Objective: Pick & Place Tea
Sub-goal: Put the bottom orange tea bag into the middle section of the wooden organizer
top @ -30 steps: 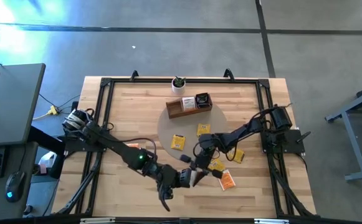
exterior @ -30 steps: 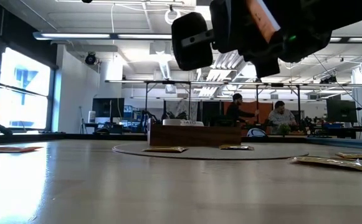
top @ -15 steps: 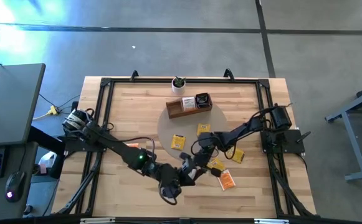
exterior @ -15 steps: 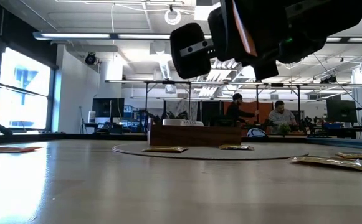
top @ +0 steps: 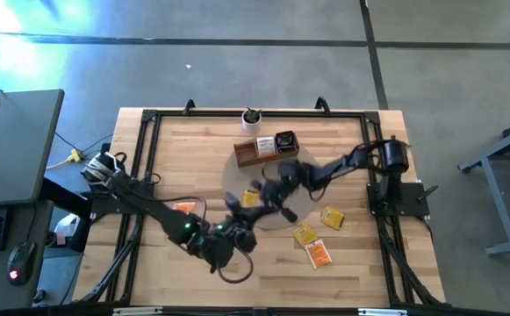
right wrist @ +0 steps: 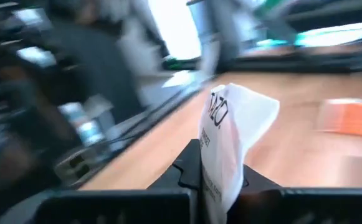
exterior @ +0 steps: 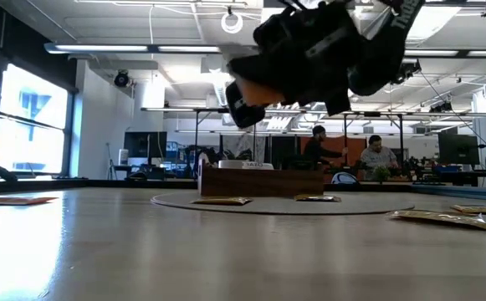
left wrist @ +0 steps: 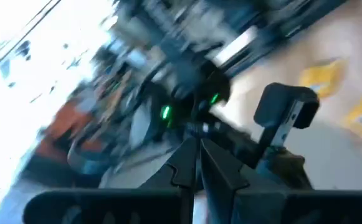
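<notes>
**Inspector A:** Checking the right gripper [right wrist: 215, 167] first. What has it got?

**Inspector B:** Its fingers are pressed together on one pale sachet [right wrist: 235, 121], which stands upright between them with dark print on its face. In the high view it hangs above the round mat [top: 237, 180], just in front of the wooden tray [top: 256, 154].

**A:** And the left gripper [left wrist: 197, 158]?

**B:** Fingers brought together, with nothing seen between them. It sits further out in front of the tray, over the mat's near part. The wrist picture is smeared, so I call it empty with some reserve.

**A:** The other tea?

**B:** Lying flat on the table [top: 351, 132]. Two yellow sachets [top: 332, 218] and an orange sachet [top: 319, 254] are in front of the tray towards the right arm's side. Another orange one [top: 184, 207] lies towards the left arm's side.
</notes>
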Controlling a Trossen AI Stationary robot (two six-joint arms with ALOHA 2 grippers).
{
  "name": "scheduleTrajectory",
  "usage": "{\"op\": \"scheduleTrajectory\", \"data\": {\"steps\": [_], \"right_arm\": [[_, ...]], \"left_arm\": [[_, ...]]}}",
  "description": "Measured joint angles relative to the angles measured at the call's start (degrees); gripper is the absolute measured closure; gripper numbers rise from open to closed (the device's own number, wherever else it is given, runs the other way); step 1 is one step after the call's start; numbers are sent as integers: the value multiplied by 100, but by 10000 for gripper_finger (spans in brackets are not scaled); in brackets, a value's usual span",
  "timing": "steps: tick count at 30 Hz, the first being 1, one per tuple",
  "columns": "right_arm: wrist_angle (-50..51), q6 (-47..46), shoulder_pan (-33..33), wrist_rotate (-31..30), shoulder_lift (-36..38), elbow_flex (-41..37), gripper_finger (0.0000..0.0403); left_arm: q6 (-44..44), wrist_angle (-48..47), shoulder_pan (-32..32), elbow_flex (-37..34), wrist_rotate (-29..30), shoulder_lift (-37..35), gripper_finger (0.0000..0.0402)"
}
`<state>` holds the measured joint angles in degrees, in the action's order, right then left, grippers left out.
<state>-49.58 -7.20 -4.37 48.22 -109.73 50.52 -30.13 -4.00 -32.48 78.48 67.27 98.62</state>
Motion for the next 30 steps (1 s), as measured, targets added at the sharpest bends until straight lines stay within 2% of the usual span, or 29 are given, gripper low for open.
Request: {"op": "scheduleTrajectory", "data": {"steps": [3,6,10,14,26,30], "right_arm": [[125,-7,-577,-385,263,0,396],[476,85,-1214,-875,566,0,395],[1136,430,-1932,-2006,698,2,400],[1611,595,-2366,-2527,556,-2,397],[1457,494,-2486,-2842,44,-2,400],[1455,811,-2486,-2866,17,0,388]], "left_arm": [[426,-266,-160,-22,562,-182,380],[910,-571,-208,-6,667,-246,380],[1433,-1069,-282,-7,840,-315,380],[1783,-1647,-282,-14,816,-296,380],[2310,-2220,69,-13,780,-301,380],[2309,-2300,90,-13,698,-301,380]]}}
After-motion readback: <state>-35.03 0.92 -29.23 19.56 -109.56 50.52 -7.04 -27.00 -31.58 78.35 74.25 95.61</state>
